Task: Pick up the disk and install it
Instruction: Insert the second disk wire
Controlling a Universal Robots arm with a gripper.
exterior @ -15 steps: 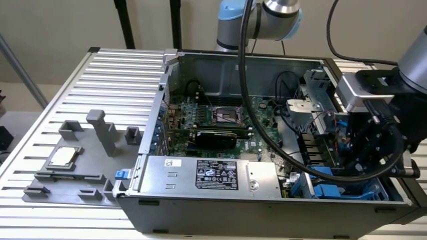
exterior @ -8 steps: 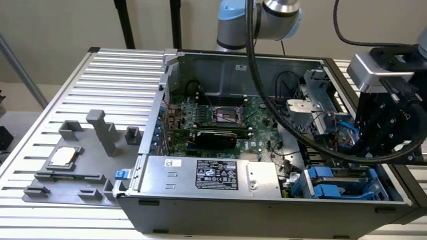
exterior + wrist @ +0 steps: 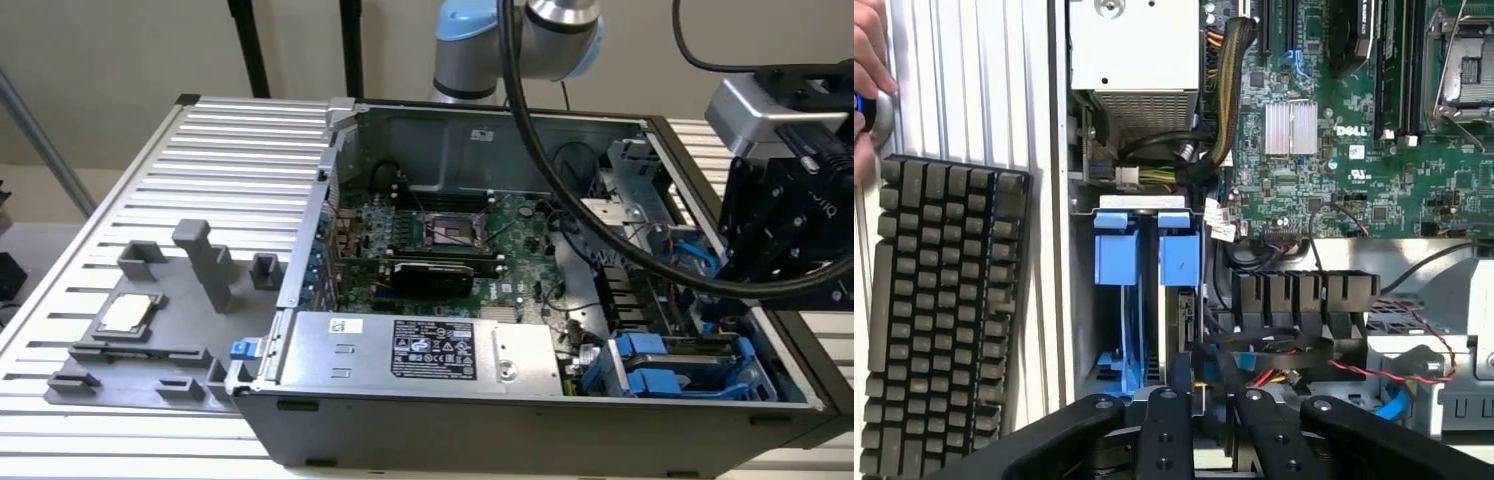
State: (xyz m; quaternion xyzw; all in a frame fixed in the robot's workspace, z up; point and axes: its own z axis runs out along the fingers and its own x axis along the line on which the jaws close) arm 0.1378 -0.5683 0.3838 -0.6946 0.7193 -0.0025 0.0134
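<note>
Two blue plastic rail ends [image 3: 1144, 258] stand side by side in the drive bay at the corner of the open computer case [image 3: 534, 420]. A thin dark metal edge of the disk [image 3: 1180, 325] shows under one of them; its labelled face is hidden. In the exterior view the same blue rails [image 3: 663, 368] sit at the case's near corner on the exterior view's right. My gripper [image 3: 1209, 415] hovers just above this bay, open, with nothing between its fingers [image 3: 1164, 430]. The black wrist body [image 3: 787, 220] hangs over that side of the case.
A grey power-supply box [image 3: 414, 350] fills the case's near side, the motherboard [image 3: 441, 235] lies behind it. Black cables [image 3: 601, 230] drape across the case. A grey fixture with a small silver chip [image 3: 127, 315] sits on the slatted table. A keyboard [image 3: 939, 320] and a person's hand [image 3: 869, 70] lie beside the case.
</note>
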